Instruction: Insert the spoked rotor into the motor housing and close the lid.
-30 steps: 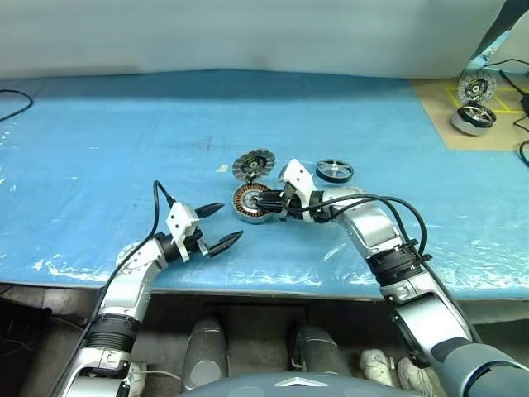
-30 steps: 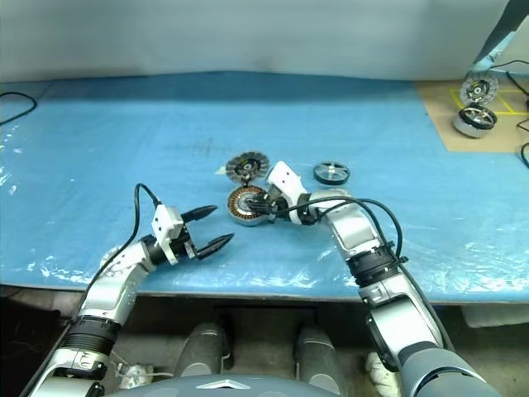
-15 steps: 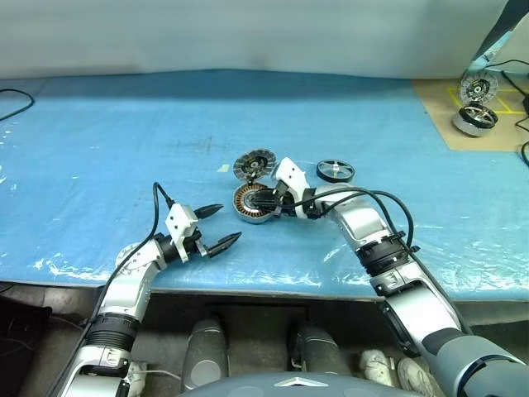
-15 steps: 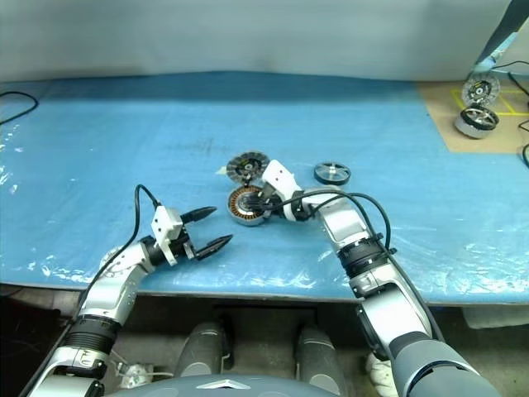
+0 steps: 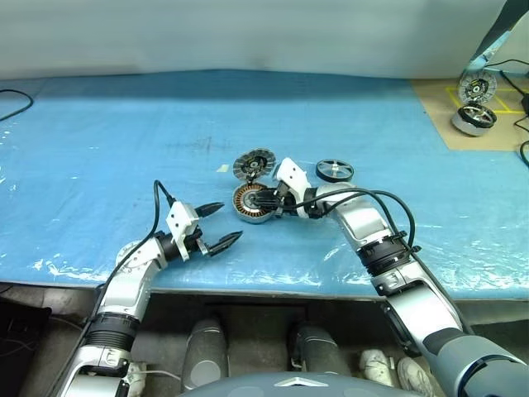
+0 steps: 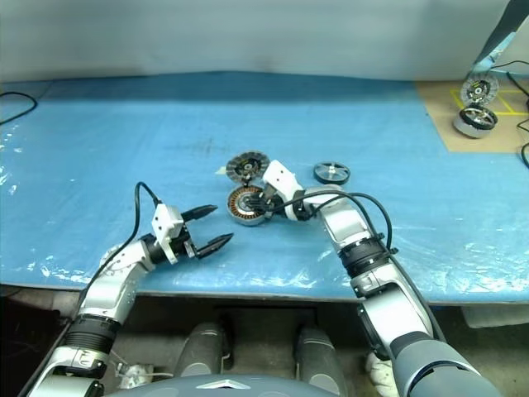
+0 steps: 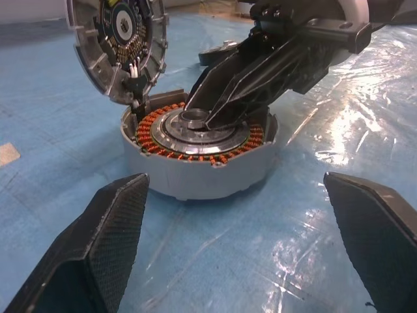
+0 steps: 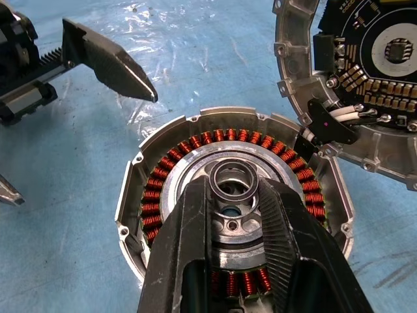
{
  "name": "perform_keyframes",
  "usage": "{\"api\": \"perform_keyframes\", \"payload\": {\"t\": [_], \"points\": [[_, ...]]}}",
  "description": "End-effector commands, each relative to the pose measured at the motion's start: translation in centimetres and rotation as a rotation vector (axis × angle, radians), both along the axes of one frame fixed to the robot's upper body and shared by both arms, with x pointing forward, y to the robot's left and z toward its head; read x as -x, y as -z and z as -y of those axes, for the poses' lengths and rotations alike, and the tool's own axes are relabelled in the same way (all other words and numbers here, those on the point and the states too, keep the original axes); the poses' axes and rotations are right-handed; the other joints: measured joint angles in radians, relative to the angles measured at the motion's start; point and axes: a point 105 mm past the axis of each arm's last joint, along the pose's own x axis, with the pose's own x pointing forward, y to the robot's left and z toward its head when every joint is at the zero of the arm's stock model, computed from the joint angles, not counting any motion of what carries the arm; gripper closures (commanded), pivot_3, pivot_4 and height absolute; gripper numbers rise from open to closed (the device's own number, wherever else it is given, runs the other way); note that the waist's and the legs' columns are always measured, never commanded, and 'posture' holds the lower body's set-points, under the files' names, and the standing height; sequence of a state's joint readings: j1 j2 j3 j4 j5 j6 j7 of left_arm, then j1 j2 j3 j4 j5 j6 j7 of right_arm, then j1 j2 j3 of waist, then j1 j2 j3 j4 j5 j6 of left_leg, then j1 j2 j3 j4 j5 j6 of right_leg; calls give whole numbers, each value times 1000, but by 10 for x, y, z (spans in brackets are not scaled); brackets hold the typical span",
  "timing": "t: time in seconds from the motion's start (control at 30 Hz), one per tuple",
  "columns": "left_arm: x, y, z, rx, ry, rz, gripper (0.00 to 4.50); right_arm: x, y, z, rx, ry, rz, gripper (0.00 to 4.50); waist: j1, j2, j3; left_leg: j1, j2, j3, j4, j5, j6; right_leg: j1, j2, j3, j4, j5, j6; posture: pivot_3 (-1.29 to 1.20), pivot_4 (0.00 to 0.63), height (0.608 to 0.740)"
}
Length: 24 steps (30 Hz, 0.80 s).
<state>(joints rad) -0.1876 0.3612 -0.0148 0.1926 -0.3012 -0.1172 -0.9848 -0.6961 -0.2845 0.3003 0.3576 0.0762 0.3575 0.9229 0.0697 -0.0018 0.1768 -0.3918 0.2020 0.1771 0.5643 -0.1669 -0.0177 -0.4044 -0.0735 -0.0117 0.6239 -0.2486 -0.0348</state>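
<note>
- Over the central hub of the round silver motor housing (image 8: pixel 151 195), ringed with copper-orange windings, my right gripper (image 8: pixel 233 189) is clamped on a small thin silver ring (image 8: pixel 233 164), one black finger on either side of it.
- Near the front edge of the crinkled blue table cover (image 5: pixel 124 132), my left gripper (image 5: pixel 230 221) hovers with its fingers spread wide apart. It holds nothing and points toward the housing.
- Step in hand, as I judge it: seat the ring on the hub. To do it well I should keep the ring level and centred over the bore, lower it straight, and part the fingers only slightly so that neither pad scrapes the windings or drags the ring askew.
- Hazard: the round silver-grey lid (image 5: pixel 254 164) stands tilted open at the housing's far edge, joined to it, with white wires at the joint. My wrist should withdraw without knocking it.
- Task piece: the flat black-rimmed spoked rotor (image 5: pixel 335 170) with silver spokes lies on the cover to the right of the housing, apart from it and not yet inserted.
- Count: one housing, one lid, one rotor, one ring, two grippers. One other silver motor (image 5: pixel 473 118), its lid standing open, sits on a brown board (image 5: pixel 438 116) at the far right, and one small pale scrap (image 5: pixel 223 168) lies beside the lid.
</note>
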Motion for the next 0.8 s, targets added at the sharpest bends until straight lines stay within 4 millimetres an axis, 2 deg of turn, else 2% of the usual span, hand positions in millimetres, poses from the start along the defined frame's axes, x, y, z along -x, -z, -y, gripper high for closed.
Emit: {"api": "perform_keyframes", "payload": {"t": [0.03, 0.27, 0.43, 0.8], "points": [[2, -11, 5, 1, 13, 31, 0, 1, 2, 1, 16, -11, 0, 3844, 0, 0, 0, 0, 0, 0, 0, 0, 0, 0, 0, 0, 0, 0, 0, 0, 150, 740], [3, -22, 12, 1, 14, 35, 0, 5, 9, 4, 30, -21, -22, 3844, 0, 0, 0, 0, 0, 0, 0, 0, 0, 0, 0, 0, 0, 0, 0, 0, 150, 740], [2, -26, 13, -1, 11, 37, 0, 1, 9, 7, 34, -2, -24, 3844, -1, 0, 0, 1, 0, 0, 0, 0, 0, 1, 0, 0, 0, 0, 0, 0, 150, 740], [-3, -7, -4, -14, -6, 10, 0, 7, 17, -4, 36, -14, -31, 3844, -1, 0, 0, 3, 0, 0, 0, 0, 0, 2, 0, 0, 0, 0, 0, 0, 150, 740]]}}
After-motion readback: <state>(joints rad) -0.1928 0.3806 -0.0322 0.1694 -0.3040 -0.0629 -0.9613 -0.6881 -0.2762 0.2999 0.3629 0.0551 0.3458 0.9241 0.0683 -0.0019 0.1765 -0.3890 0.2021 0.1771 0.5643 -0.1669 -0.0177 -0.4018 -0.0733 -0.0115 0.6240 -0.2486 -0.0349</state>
